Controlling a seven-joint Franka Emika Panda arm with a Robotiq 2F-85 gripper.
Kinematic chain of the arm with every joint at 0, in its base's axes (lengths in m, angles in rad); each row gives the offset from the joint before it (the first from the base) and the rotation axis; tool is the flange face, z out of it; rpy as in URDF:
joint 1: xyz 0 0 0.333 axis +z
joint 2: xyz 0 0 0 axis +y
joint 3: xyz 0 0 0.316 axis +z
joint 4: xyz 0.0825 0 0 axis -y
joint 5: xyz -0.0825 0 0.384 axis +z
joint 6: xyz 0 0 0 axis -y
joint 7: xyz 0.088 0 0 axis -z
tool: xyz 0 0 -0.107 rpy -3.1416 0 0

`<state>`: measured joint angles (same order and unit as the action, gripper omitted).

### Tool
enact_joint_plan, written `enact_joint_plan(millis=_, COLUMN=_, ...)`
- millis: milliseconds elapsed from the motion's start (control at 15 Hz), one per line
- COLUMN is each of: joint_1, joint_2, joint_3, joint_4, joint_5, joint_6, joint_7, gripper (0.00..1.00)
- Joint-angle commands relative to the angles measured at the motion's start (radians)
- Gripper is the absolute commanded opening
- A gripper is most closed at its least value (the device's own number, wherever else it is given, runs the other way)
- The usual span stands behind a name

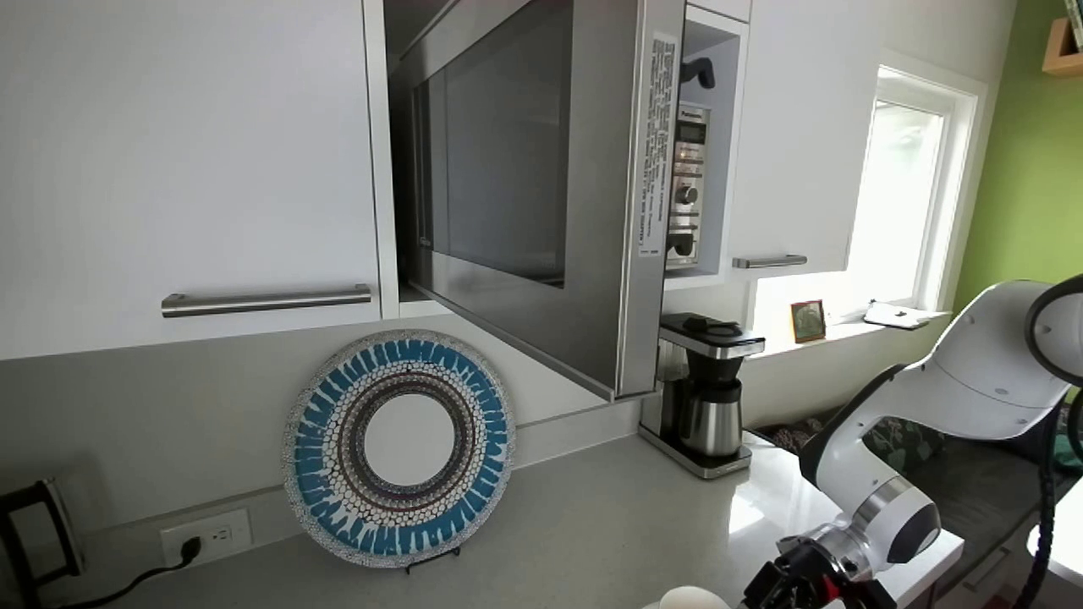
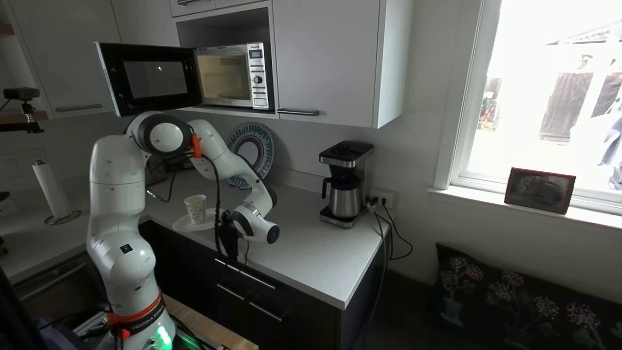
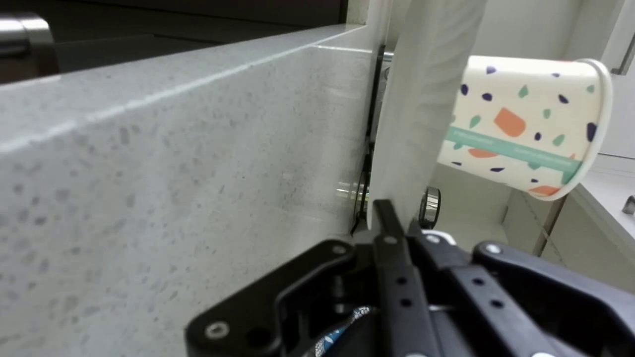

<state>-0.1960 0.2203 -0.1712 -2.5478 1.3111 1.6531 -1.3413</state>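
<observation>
My gripper (image 3: 403, 220) is shut on the rim of a white plate (image 3: 421, 124), one finger on each side of it. A paper cup (image 3: 526, 119) with orange, green and dark blue flecks stands on the plate. In an exterior view the plate (image 2: 183, 225) and upright cup (image 2: 197, 211) are near the counter's front edge, beside the gripper (image 2: 224, 233). I cannot tell whether the plate touches the counter. In an exterior view only the cup's top (image 1: 692, 599) shows at the bottom edge, next to the gripper (image 1: 749, 599).
A microwave (image 2: 257, 80) sits in the upper cabinet with its door (image 1: 508, 169) swung wide open over the counter (image 1: 584, 516). A coffee maker (image 1: 706, 406) stands at the back. A blue patterned round plate (image 1: 317, 461) leans on a stand by the wall. A paper towel holder (image 2: 52, 192) stands farther along.
</observation>
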Motion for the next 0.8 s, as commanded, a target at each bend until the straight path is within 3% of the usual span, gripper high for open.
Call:
enact_joint_plan(millis=0, joint_1=0.011, joint_2=0.061, joint_3=-0.007, joint_4=0.048, joint_5=-0.010, joint_6=0.019, joint_7=-0.029, gripper=0.00)
enact_joint_plan(millis=733, joint_1=0.027, joint_2=0.112, joint_3=-0.004, joint_4=0.102, joint_5=-0.020, joint_6=0.061, joint_7=-0.018, gripper=0.00)
